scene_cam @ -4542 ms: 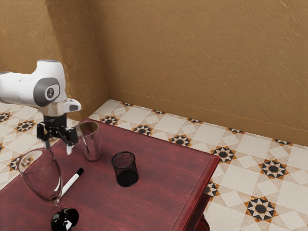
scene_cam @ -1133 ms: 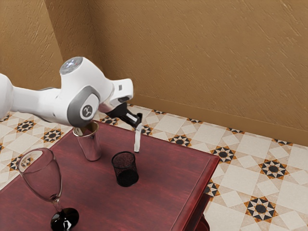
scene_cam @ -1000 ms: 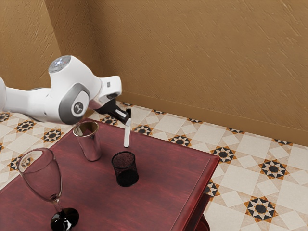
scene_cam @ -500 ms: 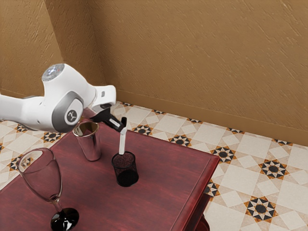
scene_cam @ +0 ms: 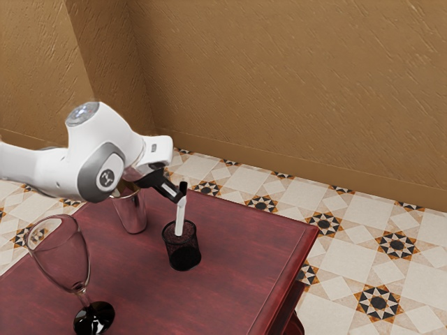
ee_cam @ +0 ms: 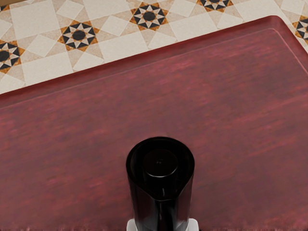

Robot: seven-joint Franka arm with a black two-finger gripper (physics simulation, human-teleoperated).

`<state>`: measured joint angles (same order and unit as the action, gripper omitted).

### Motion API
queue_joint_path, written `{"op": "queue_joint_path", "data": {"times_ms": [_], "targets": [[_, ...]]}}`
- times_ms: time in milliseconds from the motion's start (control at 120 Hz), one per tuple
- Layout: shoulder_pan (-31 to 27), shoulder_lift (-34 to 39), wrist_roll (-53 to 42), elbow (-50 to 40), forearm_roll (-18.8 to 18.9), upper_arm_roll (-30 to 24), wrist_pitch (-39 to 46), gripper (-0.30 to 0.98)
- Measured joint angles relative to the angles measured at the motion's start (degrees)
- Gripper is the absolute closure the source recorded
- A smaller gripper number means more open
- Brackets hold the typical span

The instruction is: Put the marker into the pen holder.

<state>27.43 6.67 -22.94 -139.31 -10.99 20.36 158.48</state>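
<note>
- My gripper (scene_cam: 181,200) has its fingers closed on the marker (scene_cam: 179,219), cap up, its white end at the mouth of the pen holder (scene_cam: 184,257).
- The wrist view gives me the cap (ee_cam: 160,163) end-on; the exterior view, a metal cup (scene_cam: 131,215) and wine glass (scene_cam: 63,258), left of the pen holder.
- Red table (scene_cam: 251,244) under the pen holder; tiled floor (scene_cam: 349,241) and tan wall (scene_cam: 279,84) beyond.
- My arm (scene_cam: 105,171) covers some cup rim; marker depth, I can't tell.
</note>
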Motion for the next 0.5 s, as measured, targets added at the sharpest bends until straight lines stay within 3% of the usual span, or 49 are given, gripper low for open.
{"op": "queue_joint_path", "data": {"times_ms": [33, 200, 300, 333, 433, 467, 500], "targets": [[0.0, -0.1, 0.0, -0.2, 0.0, 0.0, 0.0, 0.78], [0.0, -1.6, -0.5, 1.5, -0.3, 0.1, -2.3, 0.42], [0.0, -1.5, -0.8, 5.6, 0.0, 0.5, -6.2, 0.26], [0.3, -1.7, -0.5, 12.3, 1.1, 1.6, -10.6, 0.22], [-1.9, -1.8, 4.3, 36.6, 9.8, 3.8, -32.4, 0.14], [-6.2, -1.8, 5.8, 41.3, 11.0, 1.7, -39.5, 0.12], [-17.0, -1.8, 6.9, 44.1, 11.8, -6.7, -45.6, 0.1]]}}
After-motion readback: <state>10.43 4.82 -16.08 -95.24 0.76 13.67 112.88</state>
